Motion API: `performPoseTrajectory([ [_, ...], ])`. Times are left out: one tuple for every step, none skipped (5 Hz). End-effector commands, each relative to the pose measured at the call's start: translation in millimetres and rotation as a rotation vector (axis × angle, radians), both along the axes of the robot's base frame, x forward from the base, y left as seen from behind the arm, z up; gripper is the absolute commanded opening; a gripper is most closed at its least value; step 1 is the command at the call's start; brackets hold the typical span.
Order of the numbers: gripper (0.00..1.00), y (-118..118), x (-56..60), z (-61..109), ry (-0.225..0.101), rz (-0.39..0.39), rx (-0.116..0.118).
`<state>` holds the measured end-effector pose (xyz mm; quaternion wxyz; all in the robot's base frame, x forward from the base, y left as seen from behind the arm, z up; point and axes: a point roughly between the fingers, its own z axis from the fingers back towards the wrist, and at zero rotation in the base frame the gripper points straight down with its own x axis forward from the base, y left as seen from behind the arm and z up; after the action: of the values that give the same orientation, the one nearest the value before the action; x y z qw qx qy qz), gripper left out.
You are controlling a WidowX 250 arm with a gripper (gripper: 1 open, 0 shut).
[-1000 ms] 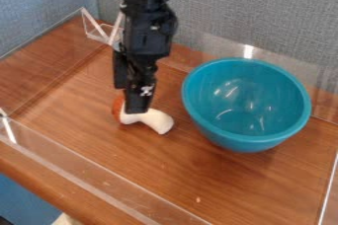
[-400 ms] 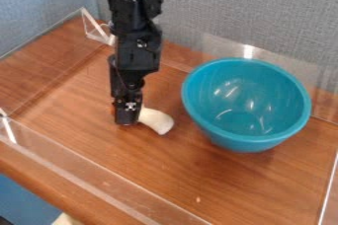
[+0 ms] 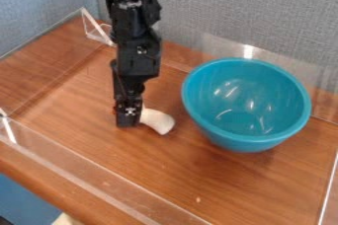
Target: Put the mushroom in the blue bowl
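The mushroom (image 3: pixel 158 121) lies on its side on the wooden table (image 3: pixel 66 81), left of the blue bowl (image 3: pixel 247 103). Only its cream-white stem shows; the cap end is hidden behind the black fingers. My gripper (image 3: pixel 128 116) points straight down and stands open, low over the mushroom's cap end, almost at the table top. I cannot tell whether the fingers touch the mushroom. The teal-blue bowl stands upright and holds nothing, about a hand's width to the right of the gripper.
A low clear plastic wall (image 3: pixel 93 170) runs along the table's front and left edges. Clear panels (image 3: pixel 258 53) stand behind the bowl and at the back left. A grey fabric wall closes off the back.
The gripper has sunk toward the table and onto the mushroom, drifting slightly left in the picture. The orange cap that showed below the fingers a second ago is now covered. The bowl has not moved.
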<state>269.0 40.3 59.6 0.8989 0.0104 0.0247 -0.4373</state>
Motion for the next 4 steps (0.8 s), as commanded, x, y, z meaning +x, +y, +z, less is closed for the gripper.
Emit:
performPoseTrajectory([
  [1.0,2.6,4.4,-0.4,-0.024,0.007,-0.007],
  [1.0,3.3,6.3,-5.7,-0.026,0.008,-0.011],
  [1.0,4.3,7.7,-10.6,-0.028,0.012,-0.015],
  [1.0,5.7,7.2,-13.6,-0.03,0.018,-0.021],
])
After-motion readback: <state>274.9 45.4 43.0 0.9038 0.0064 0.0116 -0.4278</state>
